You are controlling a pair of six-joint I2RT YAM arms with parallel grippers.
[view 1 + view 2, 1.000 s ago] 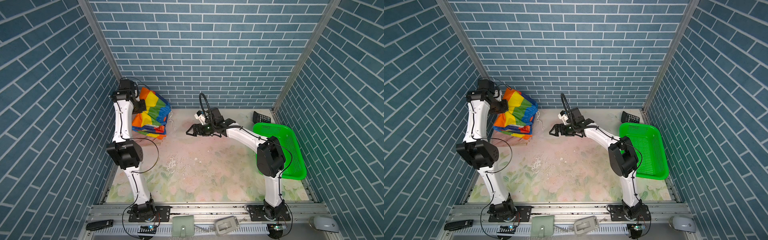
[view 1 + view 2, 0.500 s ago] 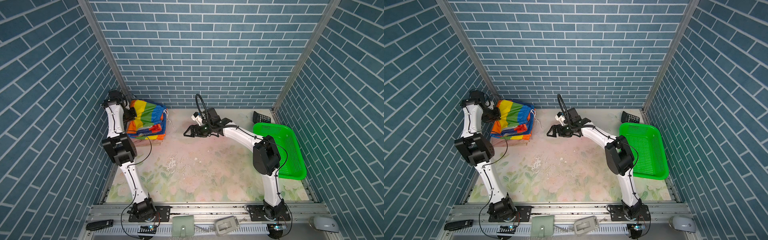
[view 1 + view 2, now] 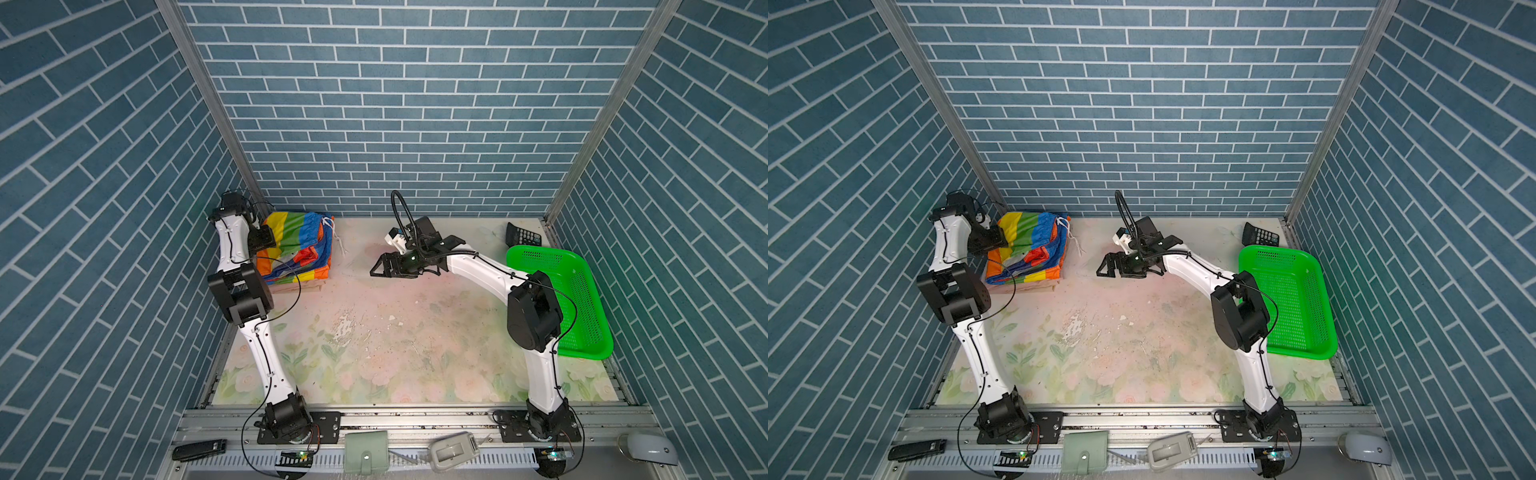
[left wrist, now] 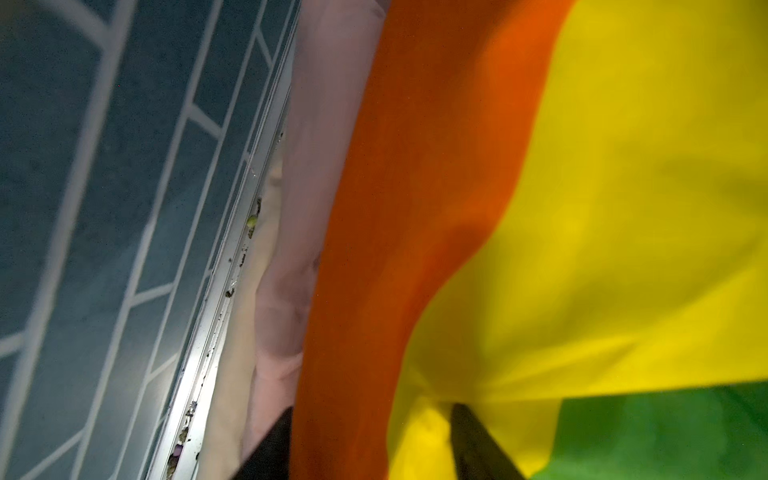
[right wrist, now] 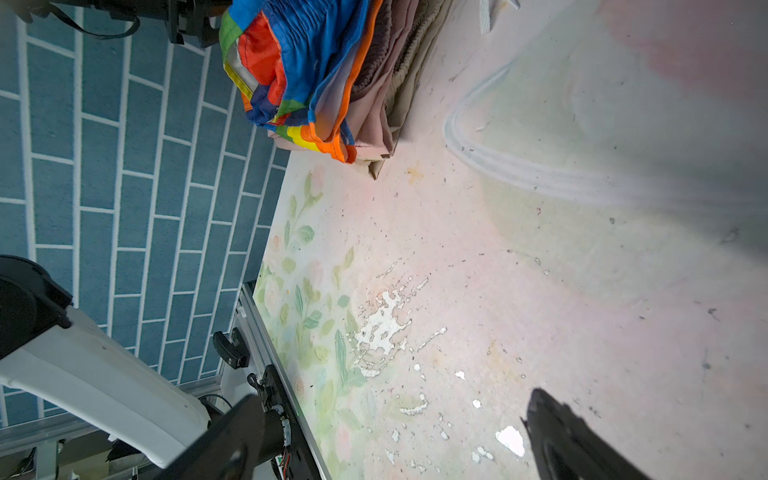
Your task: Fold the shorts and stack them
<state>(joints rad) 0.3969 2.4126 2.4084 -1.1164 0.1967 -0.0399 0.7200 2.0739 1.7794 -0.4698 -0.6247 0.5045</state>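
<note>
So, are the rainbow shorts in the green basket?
No, the rainbow shorts lie far left, away from the green basket.

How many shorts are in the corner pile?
3, stacked: shiny rainbow-striped shorts on top, salmon pink cloth shorts beneath, beige cloth shorts at the bottom. Folds may hide more.

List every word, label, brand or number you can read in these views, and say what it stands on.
No text can be read in any view.
calculator: key markings too small to read.
rainbow-striped shorts: coloured stripes only, no print visible.
</note>
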